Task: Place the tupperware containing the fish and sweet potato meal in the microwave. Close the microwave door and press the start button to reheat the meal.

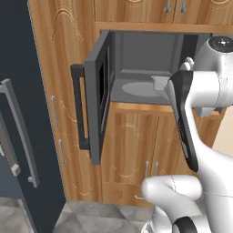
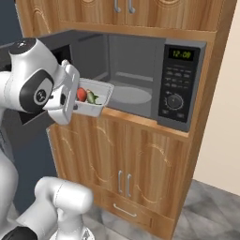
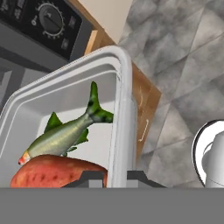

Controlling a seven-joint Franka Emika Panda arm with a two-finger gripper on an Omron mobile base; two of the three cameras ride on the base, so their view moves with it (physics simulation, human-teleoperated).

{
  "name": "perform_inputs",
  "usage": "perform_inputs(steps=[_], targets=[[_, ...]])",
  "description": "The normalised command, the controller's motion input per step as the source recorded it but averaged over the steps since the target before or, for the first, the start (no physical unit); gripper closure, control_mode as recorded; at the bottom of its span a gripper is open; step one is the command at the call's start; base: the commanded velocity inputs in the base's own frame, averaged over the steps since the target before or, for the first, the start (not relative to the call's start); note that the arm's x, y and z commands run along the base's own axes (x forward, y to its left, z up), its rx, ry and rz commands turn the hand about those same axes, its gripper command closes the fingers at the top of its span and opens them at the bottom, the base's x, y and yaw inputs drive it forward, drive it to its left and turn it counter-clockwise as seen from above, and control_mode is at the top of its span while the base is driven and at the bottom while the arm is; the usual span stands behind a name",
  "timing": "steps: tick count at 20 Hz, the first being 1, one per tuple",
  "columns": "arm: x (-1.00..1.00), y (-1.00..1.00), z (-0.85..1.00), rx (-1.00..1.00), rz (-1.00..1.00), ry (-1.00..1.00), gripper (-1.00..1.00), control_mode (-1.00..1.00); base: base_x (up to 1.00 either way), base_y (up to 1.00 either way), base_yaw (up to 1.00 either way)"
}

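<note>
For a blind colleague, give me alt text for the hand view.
The pincer grips the wall of a white tupperware holding a green fish and a sweet potato. The microwave's dial sits upper left, grey floor to the right.

A smooth, pale plastic tupperware (image 3: 65, 100) is seen mid-frame; grained wood cabinets (image 2: 140, 159) below the matt grey microwave (image 2: 140, 75); veined stone floor (image 3: 183, 65) at upper right.
</note>
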Motion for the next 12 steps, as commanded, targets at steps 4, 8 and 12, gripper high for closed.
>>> perform_inputs(steps=[4,8,12], targets=[[0.0,0.0,0.0,0.0,0.0,0.0,1.0,1.0,0.36,-0.06,0.08],[0.0,0.0,0.0,0.0,0.0,0.0,1.0,1.0,0.4,-0.08,0.08],[0.0,0.0,0.0,0.0,0.0,0.0,1.0,1.0,0.35,-0.11,0.09]])
